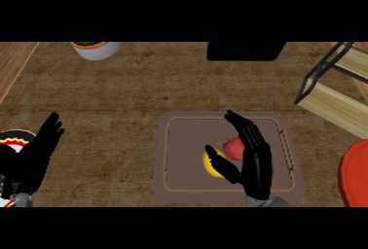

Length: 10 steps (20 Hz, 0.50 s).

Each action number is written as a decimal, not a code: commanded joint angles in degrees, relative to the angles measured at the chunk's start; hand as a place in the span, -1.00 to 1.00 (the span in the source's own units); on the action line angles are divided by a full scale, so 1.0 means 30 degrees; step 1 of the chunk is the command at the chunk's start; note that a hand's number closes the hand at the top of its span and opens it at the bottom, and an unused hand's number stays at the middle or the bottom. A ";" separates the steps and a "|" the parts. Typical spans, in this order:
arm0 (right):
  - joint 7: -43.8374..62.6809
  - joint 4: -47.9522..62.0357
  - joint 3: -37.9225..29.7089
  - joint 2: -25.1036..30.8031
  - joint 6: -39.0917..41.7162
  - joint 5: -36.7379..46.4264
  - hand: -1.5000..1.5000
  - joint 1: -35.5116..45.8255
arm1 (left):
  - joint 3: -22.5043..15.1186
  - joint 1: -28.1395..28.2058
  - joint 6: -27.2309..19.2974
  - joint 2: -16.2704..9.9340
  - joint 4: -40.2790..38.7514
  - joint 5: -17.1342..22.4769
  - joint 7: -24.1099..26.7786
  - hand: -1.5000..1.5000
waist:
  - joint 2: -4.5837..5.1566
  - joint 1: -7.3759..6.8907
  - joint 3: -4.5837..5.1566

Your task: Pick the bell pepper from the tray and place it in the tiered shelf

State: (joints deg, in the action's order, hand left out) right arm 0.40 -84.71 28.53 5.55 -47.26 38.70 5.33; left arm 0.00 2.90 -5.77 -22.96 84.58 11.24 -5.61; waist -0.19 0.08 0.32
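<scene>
Right hand (253, 160) (fingers straight, together) above tray (179, 192) beside bell pepper (232, 146).

Matt brown tray (179, 192) on rough, woodgrain counter (115, 97); pale planks and dark metal frame on tiered shelf (338, 104); glossy red bell pepper (233, 146); black, slightly shiny right hand (253, 160).

A brown wood-grain table (108, 97) fills the view. A white pot (97, 50) stands at eleven o'clock, a black block (246, 50) near one o'clock.
</scene>
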 commanded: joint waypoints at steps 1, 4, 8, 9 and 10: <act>0.3048 0.1212 0.1238 -0.1757 -0.2441 0.6101 -1.00 -0.1303 | 0.0421 -0.0287 0.0332 -0.0375 -0.0329 0.0329 -0.0537 0.00 | -0.0083 0.0362 0.0005; 0.5150 0.1205 0.0089 -0.1669 -0.0960 0.9670 -1.00 -0.2516 | 0.1130 -0.0015 0.0370 -0.0655 -0.0557 0.0603 -0.0068 0.00 | -0.0215 0.0819 0.0088; 0.8844 0.0711 -0.0520 -0.1835 0.2159 1.3325 -1.00 -0.3079 | 0.1175 0.0077 0.0494 -0.0740 -0.0413 0.0743 -0.0401 0.00 | -0.0219 0.0878 0.0093; 0.9584 0.0755 -0.0312 -0.1840 0.3261 1.4015 -1.00 -0.3039 | 0.1399 0.0290 0.0656 -0.0825 -0.0597 0.0818 0.0101 0.00 | -0.0212 0.0733 0.0133; 1.0502 0.0393 -0.0080 -0.1844 0.4647 1.4650 -1.00 -0.2993 | 0.1009 0.0258 0.0745 -0.0840 -0.0369 0.0566 -0.0070 0.00 | -0.0202 0.0698 0.0103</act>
State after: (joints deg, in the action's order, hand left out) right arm 23.46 -83.00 27.87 0.17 -42.31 72.99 -2.06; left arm 2.83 3.55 -4.21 -24.84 83.27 12.89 -5.80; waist -0.93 2.10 0.61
